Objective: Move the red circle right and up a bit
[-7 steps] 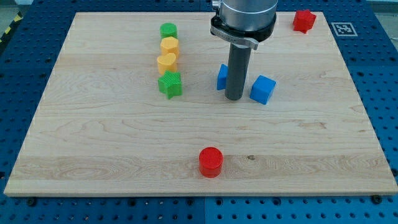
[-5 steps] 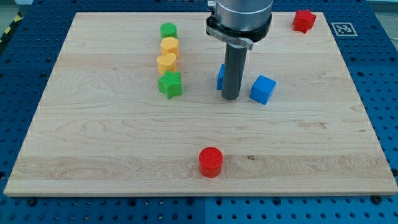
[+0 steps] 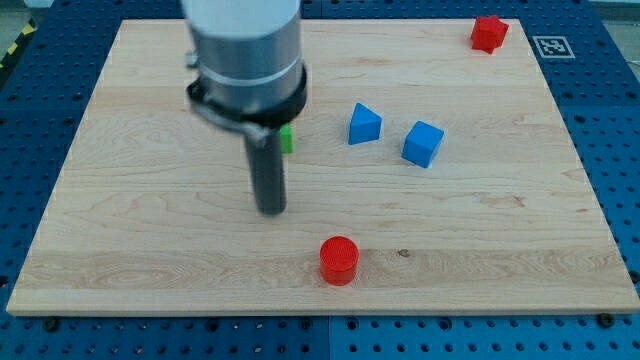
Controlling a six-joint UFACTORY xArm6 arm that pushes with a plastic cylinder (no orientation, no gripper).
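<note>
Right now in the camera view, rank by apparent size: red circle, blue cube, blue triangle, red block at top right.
1. Blue cube
2. Red circle, close to the cube and nearer the camera, so unsure
3. Blue triangle
4. Red block, smallest, but farthest away

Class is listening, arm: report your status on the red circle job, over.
My tip up-left of the red circle, not touching. Circle near the board's bottom edge. Blue blocks sit farther up-right; nothing close in its path.

You have one view only, set high beyond the board's [image 3: 120,250] near edge and looking down at a slant. It stands back enough to take in the whole board, its blue surround [image 3: 30,120] and the arm's rod [image 3: 268,180].
</note>
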